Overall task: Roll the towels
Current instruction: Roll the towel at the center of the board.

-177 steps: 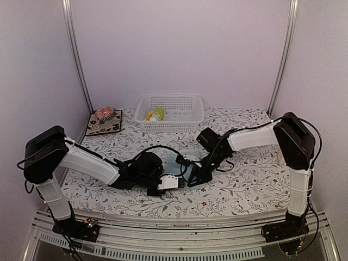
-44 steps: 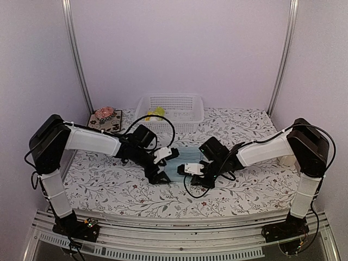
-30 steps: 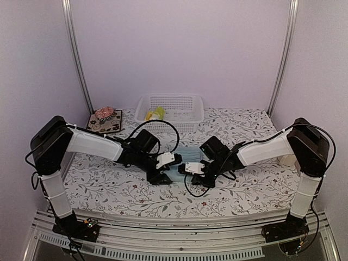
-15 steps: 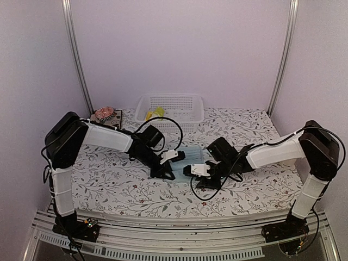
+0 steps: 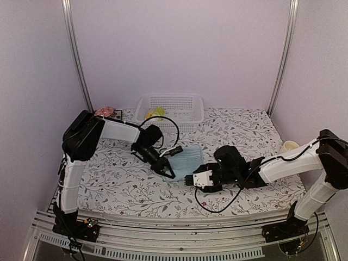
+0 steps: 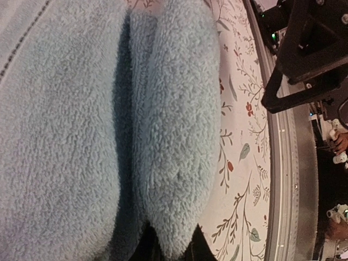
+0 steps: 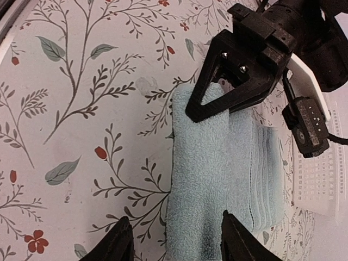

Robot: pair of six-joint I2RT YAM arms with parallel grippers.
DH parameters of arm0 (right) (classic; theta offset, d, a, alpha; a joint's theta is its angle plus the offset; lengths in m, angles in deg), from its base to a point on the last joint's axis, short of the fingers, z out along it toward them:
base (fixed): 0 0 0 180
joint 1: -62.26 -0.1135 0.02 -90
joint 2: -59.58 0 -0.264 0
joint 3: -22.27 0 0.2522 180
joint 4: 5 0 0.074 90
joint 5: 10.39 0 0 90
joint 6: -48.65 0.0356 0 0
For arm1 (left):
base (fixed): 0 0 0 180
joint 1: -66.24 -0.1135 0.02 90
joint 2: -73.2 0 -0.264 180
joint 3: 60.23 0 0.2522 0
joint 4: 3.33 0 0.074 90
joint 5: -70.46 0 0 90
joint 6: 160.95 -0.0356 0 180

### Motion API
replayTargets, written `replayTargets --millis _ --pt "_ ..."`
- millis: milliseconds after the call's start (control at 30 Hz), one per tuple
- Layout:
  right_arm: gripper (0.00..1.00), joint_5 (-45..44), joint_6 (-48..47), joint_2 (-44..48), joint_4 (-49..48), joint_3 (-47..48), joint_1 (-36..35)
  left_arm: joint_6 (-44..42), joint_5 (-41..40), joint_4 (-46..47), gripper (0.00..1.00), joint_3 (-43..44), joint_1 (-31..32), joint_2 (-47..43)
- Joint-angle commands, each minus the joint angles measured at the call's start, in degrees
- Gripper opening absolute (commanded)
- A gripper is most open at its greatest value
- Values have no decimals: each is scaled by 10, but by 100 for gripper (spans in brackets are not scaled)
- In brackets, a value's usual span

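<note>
Pinching rolled edge of blue towel (image 7: 217, 179): left gripper (image 7: 209, 100), plainest in right wrist view | right gripper (image 7: 176, 239): released

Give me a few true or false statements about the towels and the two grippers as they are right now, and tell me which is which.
1. The left gripper pinches a fold of the light blue towel. True.
2. The right gripper is clamped shut on that towel. False: its fingers stand well apart, open.
3. The yellow-green towel lies in the white basket. True.
4. The light blue towel is rolled up into a tight cylinder. False: only one edge is turned over; the rest lies flat on the table.
</note>
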Motion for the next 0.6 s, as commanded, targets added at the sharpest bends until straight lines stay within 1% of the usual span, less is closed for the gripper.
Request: replayTargets --millis 0,67,167,333,567 --pt "56 -97 -22 -32 -100 -10 -13 -2 14 -83 0 21 -4 48" --pt "59 -116 -29 -48 -118 -12 -14 -3 19 -98 0 33 -5 61" --pt "59 -156 -43 -83 -136 -8 -15 -6 27 -105 0 37 -7 68" --pt "60 -148 -33 -108 -142 0 -15 -7 29 -113 0 45 -7 76" --pt "60 -182 -22 -159 -150 27 -15 -10 32 -120 0 50 -9 83"
